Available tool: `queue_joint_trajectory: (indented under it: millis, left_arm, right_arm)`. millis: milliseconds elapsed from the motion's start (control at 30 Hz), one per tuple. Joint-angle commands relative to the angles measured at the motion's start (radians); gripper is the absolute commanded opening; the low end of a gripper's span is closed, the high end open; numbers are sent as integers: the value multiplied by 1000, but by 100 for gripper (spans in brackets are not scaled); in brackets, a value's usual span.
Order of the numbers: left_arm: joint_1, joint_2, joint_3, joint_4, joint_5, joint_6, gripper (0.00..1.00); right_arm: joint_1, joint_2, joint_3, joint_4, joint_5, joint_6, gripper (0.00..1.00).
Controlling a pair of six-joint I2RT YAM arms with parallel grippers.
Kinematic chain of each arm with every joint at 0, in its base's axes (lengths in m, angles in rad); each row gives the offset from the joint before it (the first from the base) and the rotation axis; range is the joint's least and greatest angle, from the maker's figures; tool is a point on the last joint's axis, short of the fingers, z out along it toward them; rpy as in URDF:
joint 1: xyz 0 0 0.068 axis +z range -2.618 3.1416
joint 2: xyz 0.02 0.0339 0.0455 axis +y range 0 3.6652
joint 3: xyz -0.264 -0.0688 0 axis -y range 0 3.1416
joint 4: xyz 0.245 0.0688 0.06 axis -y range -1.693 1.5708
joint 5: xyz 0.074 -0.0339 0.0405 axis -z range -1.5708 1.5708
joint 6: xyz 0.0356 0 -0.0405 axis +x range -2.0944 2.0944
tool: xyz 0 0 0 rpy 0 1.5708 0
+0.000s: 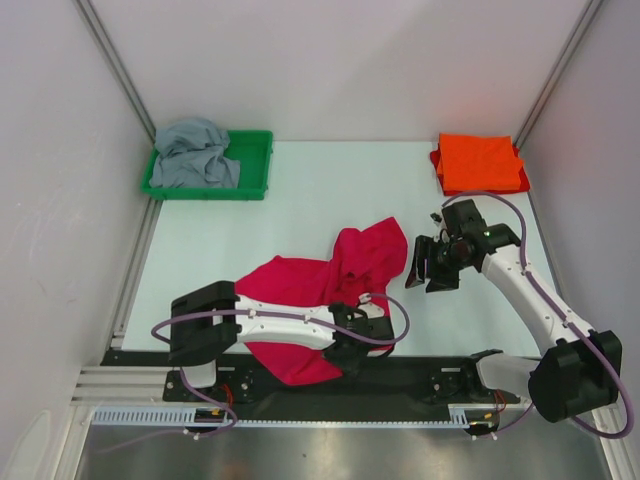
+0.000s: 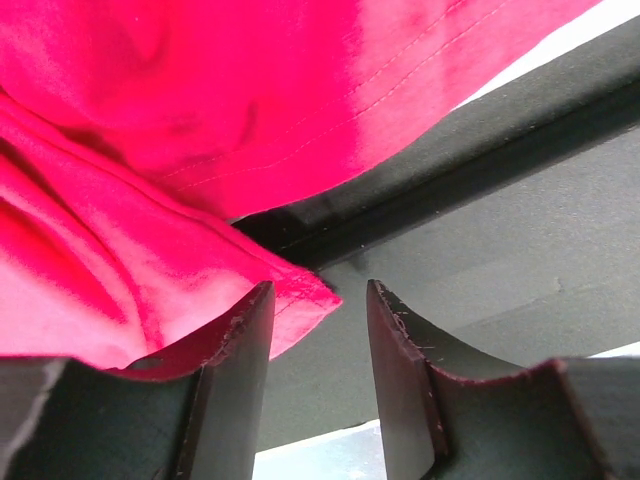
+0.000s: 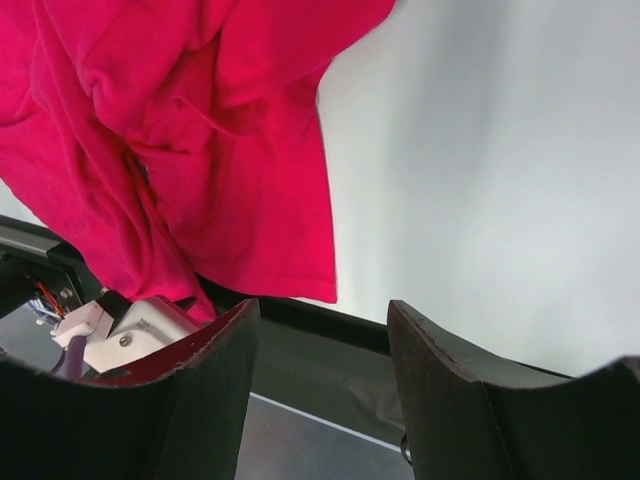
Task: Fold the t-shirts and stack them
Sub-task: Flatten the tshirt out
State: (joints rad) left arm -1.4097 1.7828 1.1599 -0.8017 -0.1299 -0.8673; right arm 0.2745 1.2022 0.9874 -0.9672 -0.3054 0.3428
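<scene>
crimson-pink shirt (image 1: 320,290) lay crumpled at near table (image 1: 300,200) edge, hem over black rail (image 1: 430,370) | left gripper (image 2: 320,295) released, jaws apart at hem corner | right gripper (image 3: 322,310) released, empty, beside shirt | orange shirt (image 1: 480,163) folded far-right | grey shirt (image 1: 195,155) in tray (image 1: 255,160) far-left

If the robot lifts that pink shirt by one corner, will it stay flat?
Probably not: the pink shirt lies crumpled in soft folds, so it should droop. Its thin hem suggests lightness. Pushed, it would likely bunch.
</scene>
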Motion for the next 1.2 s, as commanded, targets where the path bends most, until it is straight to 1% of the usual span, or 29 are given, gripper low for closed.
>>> queue_joint_trajectory:
  millis: [0, 67, 167, 200, 233, 267, 300, 333, 367, 400, 467, 533, 567, 600, 633, 667, 700, 767, 800, 833, 900, 933, 967, 1000, 1033, 1100, 1167]
  left_arm:
    - [0, 13, -5, -17, -27, -30, 47]
    - [0, 0, -22, -11, -25, -33, 44]
    - [2, -26, -54, 2, -27, -29, 34]
    - [5, -31, -61, 12, -28, -33, 24]
    - [6, -37, -69, 13, -31, -35, 18]
    - [8, -48, -75, 15, -34, -36, 17]
    - [9, -51, -77, 10, -39, -35, 10]
    - [11, -54, -75, 7, -56, -33, 9]
    - [11, -59, -68, 6, -68, -30, 3]
    - [11, -77, -62, -19, -89, -29, 0]
    - [11, -111, -34, -56, -164, -33, 1]
    - [15, -198, -6, -161, -236, -67, 0]
    - [21, -233, 24, -200, -307, -76, 0]
    - [41, -270, 38, -274, -335, -90, 0]
    - [57, -354, 50, -309, -361, -91, 0]
    - [75, -391, 63, -338, -393, -91, 0]
    - [116, -434, 81, -382, -404, -76, 0]
    - [162, -528, 104, -407, -419, -49, 0]
    - [202, -554, 110, -412, -419, -11, 0]
    - [219, -598, 112, -403, -416, 19, 0]
    - [261, -632, 118, -401, -416, 63, 0]
    - [271, -646, 121, -409, -421, 67, 0]
    - [281, -669, 132, -424, -427, 65, 0]
    - [297, -683, 138, -456, -433, 62, 0]
    - [305, -695, 144, -467, -444, 67, 0]
    - [333, -723, 194, -528, -476, 60, 0]
    - [359, -734, 271, -574, -533, 60, 0]
  right_arm:
    - [-4, -21, 5, -2, -23, -14, 60]
    - [-4, -20, 4, -1, -27, -14, 60]
    - [-4, -20, -1, 4, -32, -11, 60]
    - [-4, -20, -4, 5, -35, -8, 60]
    - [-3, -20, -6, 7, -37, -5, 60]
    - [-1, -20, -9, 10, -40, -4, 60]
    - [-1, -18, -13, 15, -41, -2, 60]
    - [2, -15, -16, 18, -41, -1, 60]
    - [5, -10, -19, 19, -41, 2, 60]
    - [8, -9, -23, 24, -41, 4, 60]
    - [12, 10, -23, 38, -44, 5, 60]
    - [17, 45, -3, 53, -47, 10, 61]
    - [26, 65, 6, 54, -52, 15, 61]
    - [34, 80, 17, 61, -52, 16, 64]
    - [43, 95, 28, 76, -52, 21, 65]
    - [54, 130, 46, 84, -51, 27, 66]
    - [81, 146, 54, 105, -51, 38, 66]
    - [110, 190, 66, 134, -51, 59, 67]
    - [145, 209, 68, 168, -49, 85, 68]
    - [163, 226, 69, 185, -49, 94, 67]
    - [205, 272, 82, 246, -47, 116, 65]
    - [218, 286, 85, 269, -41, 133, 60]
    - [227, 304, 86, 291, -37, 139, 47]
    - [232, 348, 98, 314, -37, 145, 23]
    - [241, 376, 103, 318, -34, 157, 18]
    - [249, 428, 109, 329, -18, 162, 22]
    - [259, 445, 102, 346, -3, 170, 30]
